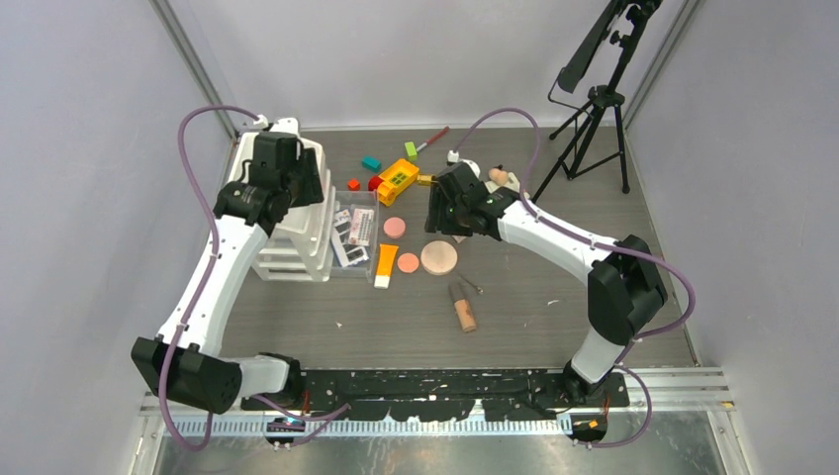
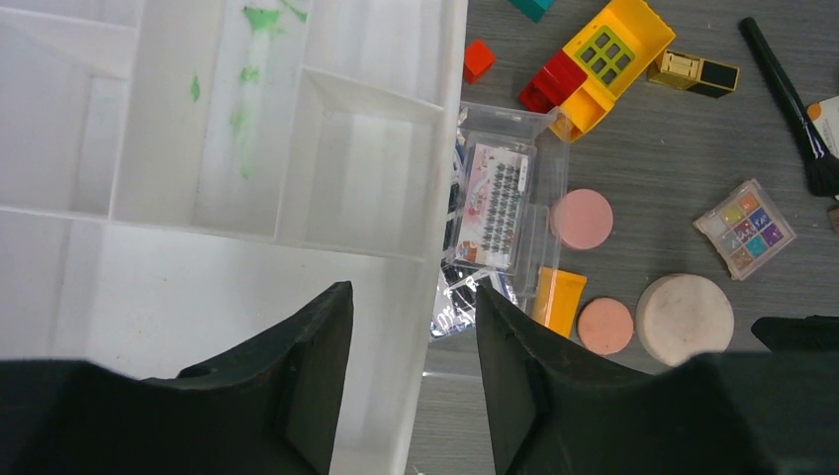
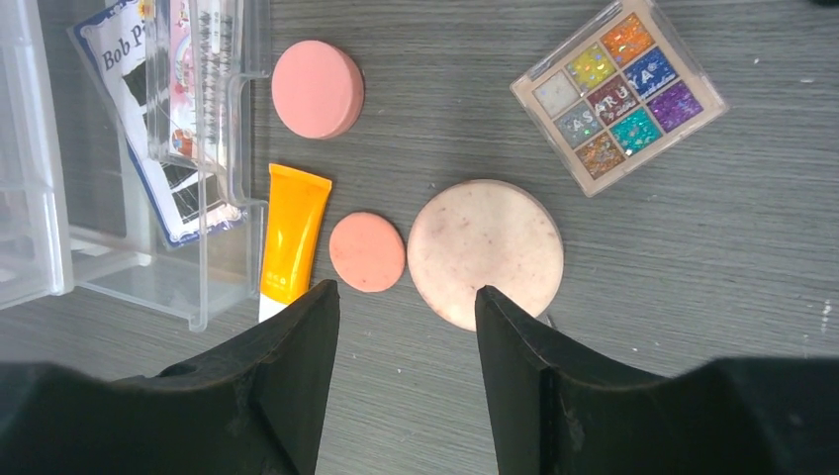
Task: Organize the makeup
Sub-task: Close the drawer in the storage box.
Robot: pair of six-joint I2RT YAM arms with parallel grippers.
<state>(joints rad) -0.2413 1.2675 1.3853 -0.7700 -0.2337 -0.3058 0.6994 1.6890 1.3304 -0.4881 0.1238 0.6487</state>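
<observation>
Compacts (image 3: 317, 89), round and matte, lie on grainy grey tabletop (image 3: 693, 297).

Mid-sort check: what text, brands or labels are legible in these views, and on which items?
"Bob P", cut off at the frame edge: on the card inside the clear case.
"ASARUYA", last letters uncertain: across the eyeshadow palette.
Any print on the peach compact: too small to read.
Nothing else is legible.
</observation>
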